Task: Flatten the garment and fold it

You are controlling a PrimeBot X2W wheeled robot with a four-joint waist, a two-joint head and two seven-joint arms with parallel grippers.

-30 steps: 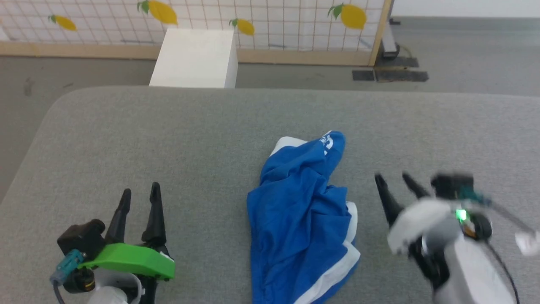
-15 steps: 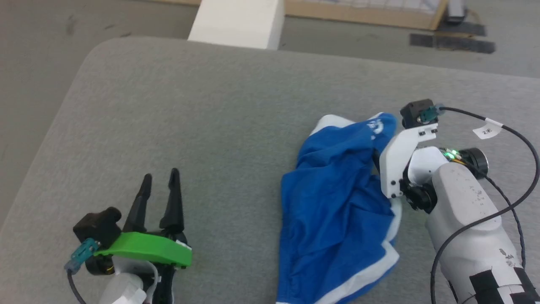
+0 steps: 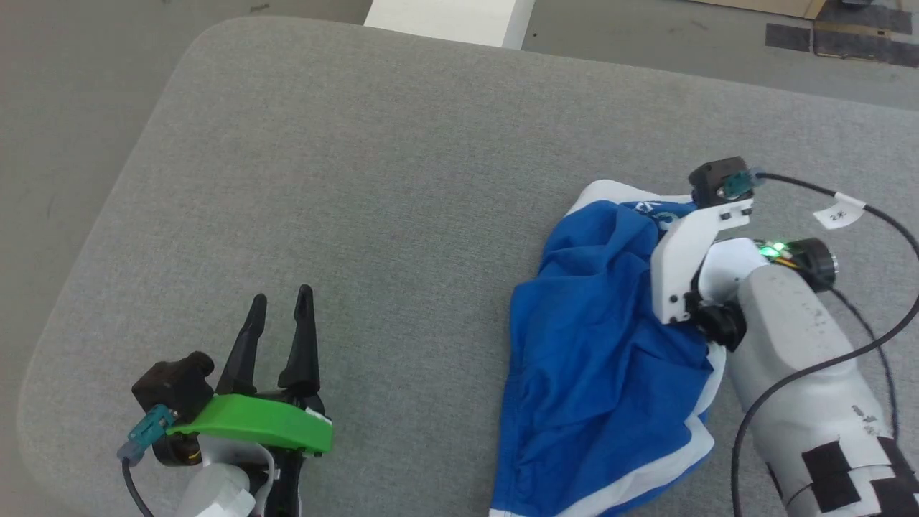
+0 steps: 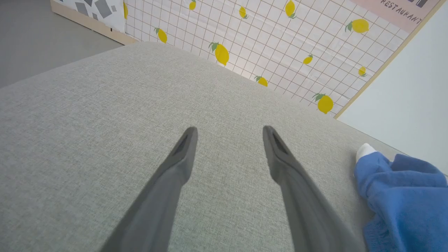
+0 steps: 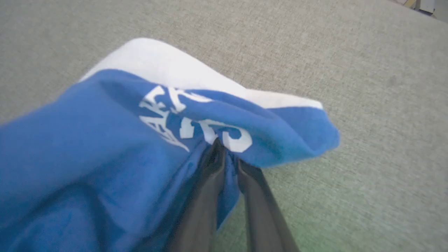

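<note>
The shorts lie crumpled on the right side of the bench, nothing flattened yet. And there: the right tool, open beside them earlier, has pinched shut on a fold by the white lettering. First grab made, so spreading can probably start. The left tool waits spread wide, well apart.

**Matt cloth, smooth plastic**

The crumpled royal-blue cloth shorts, at four o'clock, look thin and matt. The grey fabric-covered worktop is coarse-woven. The dark fingers are matt; the green plastic cover at seven o'clock is smooth.
</note>
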